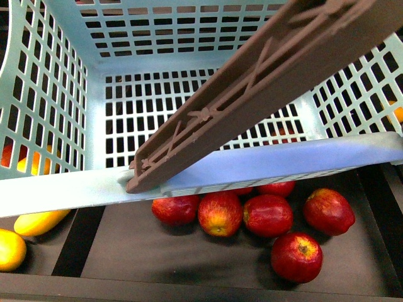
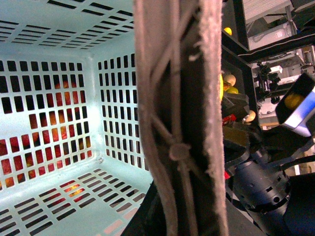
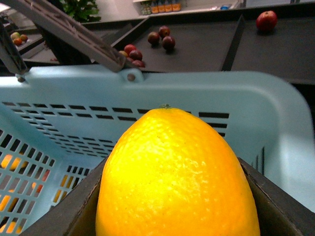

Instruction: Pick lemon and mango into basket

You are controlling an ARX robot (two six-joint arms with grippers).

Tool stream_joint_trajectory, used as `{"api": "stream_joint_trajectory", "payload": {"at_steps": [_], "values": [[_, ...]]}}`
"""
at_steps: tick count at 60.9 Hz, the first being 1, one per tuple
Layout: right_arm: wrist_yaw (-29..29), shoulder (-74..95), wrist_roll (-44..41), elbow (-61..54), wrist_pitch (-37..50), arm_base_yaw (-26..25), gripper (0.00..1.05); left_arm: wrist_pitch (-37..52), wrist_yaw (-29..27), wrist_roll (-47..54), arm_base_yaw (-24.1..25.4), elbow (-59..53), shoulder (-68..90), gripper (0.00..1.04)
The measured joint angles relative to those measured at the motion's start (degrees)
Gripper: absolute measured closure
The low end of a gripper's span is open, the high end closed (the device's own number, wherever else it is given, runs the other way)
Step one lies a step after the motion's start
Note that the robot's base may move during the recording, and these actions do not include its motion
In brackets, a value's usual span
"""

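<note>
The light aqua basket fills the front view, tilted, with its brown handle slanting across it. No arm shows there. My left gripper is shut on the basket handle, which runs straight through the left wrist view beside the basket's slotted wall. My right gripper is shut on the lemon, bright yellow between two dark fingers, just before the basket's rim and above its inside. Yellow fruits lie left under the rim; I cannot tell whether one is the mango.
Several red apples lie in a dark tray under the basket, with a divider to their left. Beyond the basket are dark shelves with a red apple and dark fruits. A dark arm joint is beside the handle.
</note>
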Motion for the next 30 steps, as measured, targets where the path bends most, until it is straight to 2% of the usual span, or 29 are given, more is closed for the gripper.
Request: {"api": "stream_joint_trajectory", "payload": {"at_steps": [2, 11, 21, 30], "values": [[0.1, 0.2, 0.1, -0.2, 0.0, 0.3, 0.39, 0.0, 0.0, 0.0, 0.0, 0.0, 0.0, 1.00], [2.9, 0.0, 1.1, -0.9, 1.0, 0.2, 0.08, 0.0, 0.0, 0.0, 0.0, 0.0, 0.0, 1.00], [12.5, -2.7, 4.7, -2.7, 2.3, -3.7, 0.09, 0.0, -0.2, -0.1, 0.0, -0.4, 0.0, 1.00], [22.1, -7.7, 5.9, -6.1, 4.1, -11.1, 0.09, 0.0, -0.3, 0.2, 0.0, -0.4, 0.0, 1.00]]}}
